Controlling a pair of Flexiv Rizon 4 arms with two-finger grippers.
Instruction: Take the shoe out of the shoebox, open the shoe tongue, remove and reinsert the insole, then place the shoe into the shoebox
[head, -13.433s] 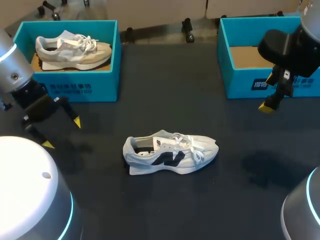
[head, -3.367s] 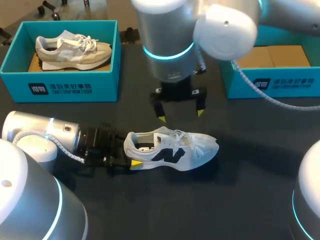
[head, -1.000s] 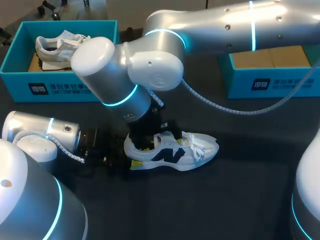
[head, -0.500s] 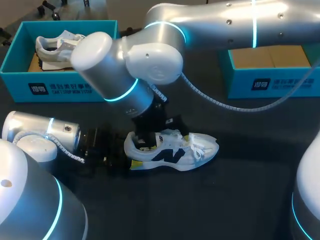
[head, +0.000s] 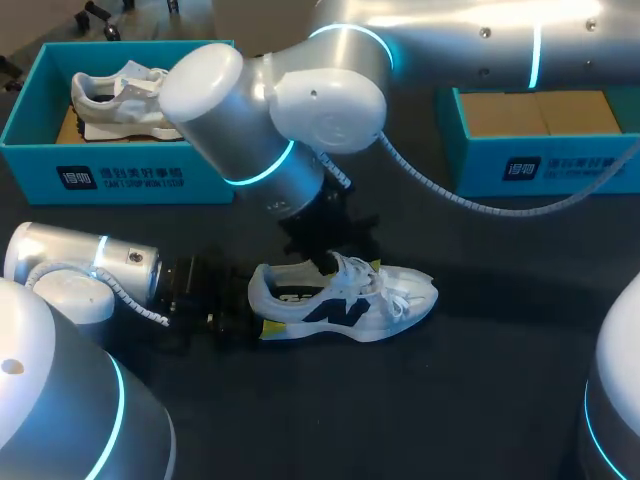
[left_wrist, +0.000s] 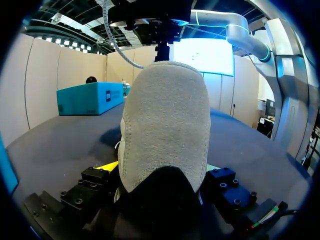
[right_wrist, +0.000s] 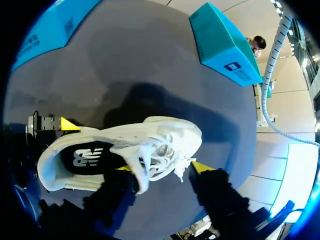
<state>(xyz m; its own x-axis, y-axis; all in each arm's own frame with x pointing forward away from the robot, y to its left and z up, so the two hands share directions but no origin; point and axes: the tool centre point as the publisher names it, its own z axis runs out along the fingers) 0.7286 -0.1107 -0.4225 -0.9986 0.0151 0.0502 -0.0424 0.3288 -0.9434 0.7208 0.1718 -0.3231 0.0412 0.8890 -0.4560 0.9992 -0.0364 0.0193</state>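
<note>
The white shoe with a dark side logo (head: 345, 303) lies on its sole mid-table, toe to the right. My left gripper (head: 262, 308) holds its grey suede heel (left_wrist: 165, 125) between both fingers, one yellow tip (head: 272, 327) showing on the near side. My right gripper (head: 350, 265) comes down from above onto the laced top. In the right wrist view the gripper (right_wrist: 163, 167) stands open around the tongue and laces (right_wrist: 150, 155), one finger on the collar side and the other yellow tip (right_wrist: 202, 166) clear of the shoe. The dark insole (right_wrist: 87, 157) lies inside.
A teal shoebox (head: 130, 170) at the back left holds a second, beige shoe (head: 110, 90). Another teal box (head: 540, 160) at the back right shows a bare cardboard floor. My right arm's big elbow (head: 270, 120) hangs over the table's middle.
My right gripper has shifted from over the heel opening toward the tongue and laces, and its fingers have come closer together. The left gripper has come down to the heel, and the shoe has stayed put.
</note>
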